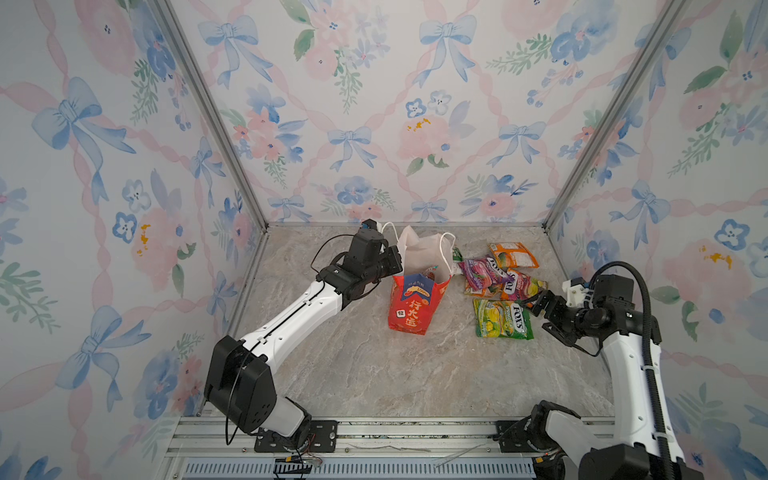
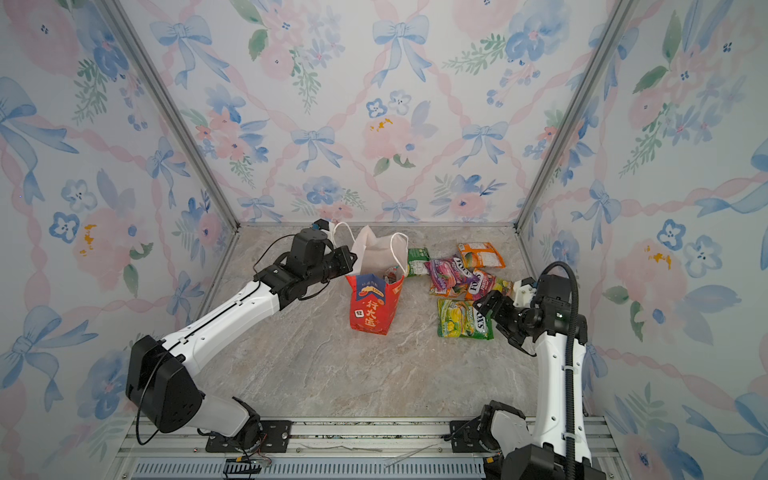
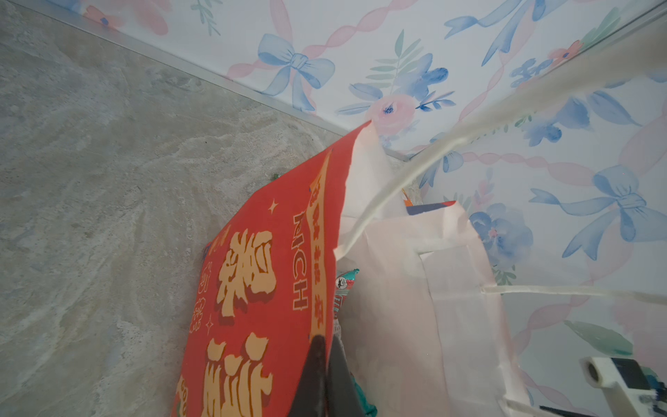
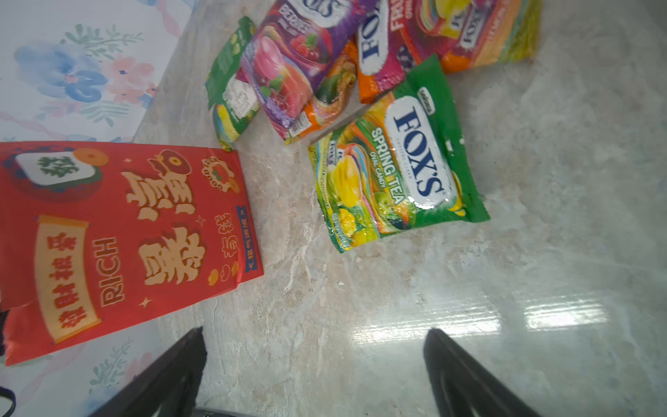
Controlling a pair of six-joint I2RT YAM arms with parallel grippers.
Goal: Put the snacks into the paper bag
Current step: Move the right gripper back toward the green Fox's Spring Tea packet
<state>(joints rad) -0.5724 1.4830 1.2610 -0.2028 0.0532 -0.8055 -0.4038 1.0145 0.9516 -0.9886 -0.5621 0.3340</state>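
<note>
Within floral-papered walls (image 1: 374,104), on the marbled table (image 1: 374,374), left fingers (image 3: 322,364) pinch the rim of the standing paper bag (image 1: 409,307) near the rear edge, snacks (image 1: 505,286) cluster toward the rear right corner, right fingers (image 4: 462,372) spread near them.

The booth is bright and evenly lit from overhead, so shadows are faint: just a soft dark edge beside the yellow-green packet (image 4: 393,162). In the right wrist view the polished table (image 4: 325,289) throws back white patches of glare, and the packet's foil glints. The left wrist view looks hazy. The print on the paper bag (image 3: 260,274) reads clearly, but the white cord handle (image 3: 505,104) near the lens is blurred and the left claw (image 3: 325,379) is a dark smear. In both top views the corner posts (image 1: 208,112) lean outward.
</note>
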